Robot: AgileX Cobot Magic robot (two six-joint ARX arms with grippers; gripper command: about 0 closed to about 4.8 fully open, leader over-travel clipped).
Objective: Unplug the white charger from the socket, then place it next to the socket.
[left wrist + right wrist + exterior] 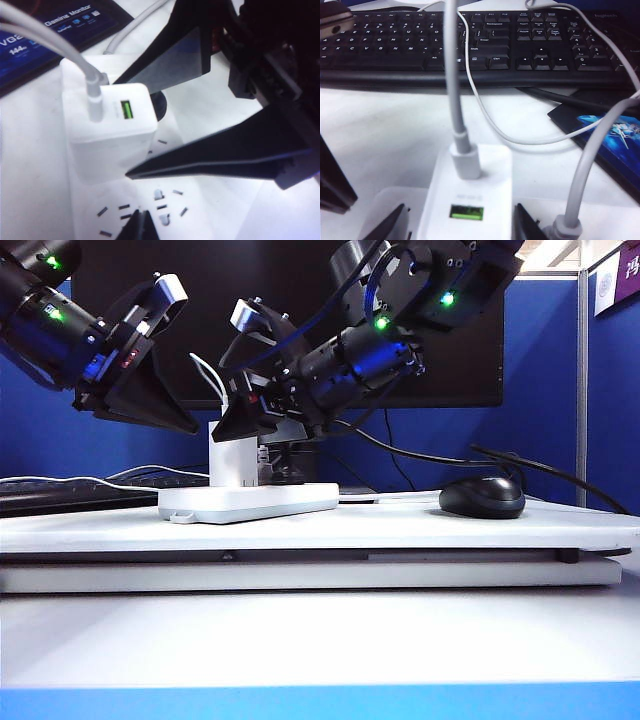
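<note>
White charger (233, 455) upright, plugged into socket (250, 502) on worktop (400, 525). Right gripper (462, 225) straddles it, jaws spread, not yet pinching. Left gripper (165, 125) close beside charger, jaws shut above socket. Step in hand: grasp. You likely need right jaws closed on charger sides, socket pinned, then straight pull up.

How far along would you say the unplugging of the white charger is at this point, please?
Nothing is finished: the white charger stands plugged upright in the socket. In hand: the right claw is open, its fingers either side of the charger, not yet closed. The left claw, closed, hovers beside it. Still left: gripping, pulling out, laying it next to the socket.
</note>
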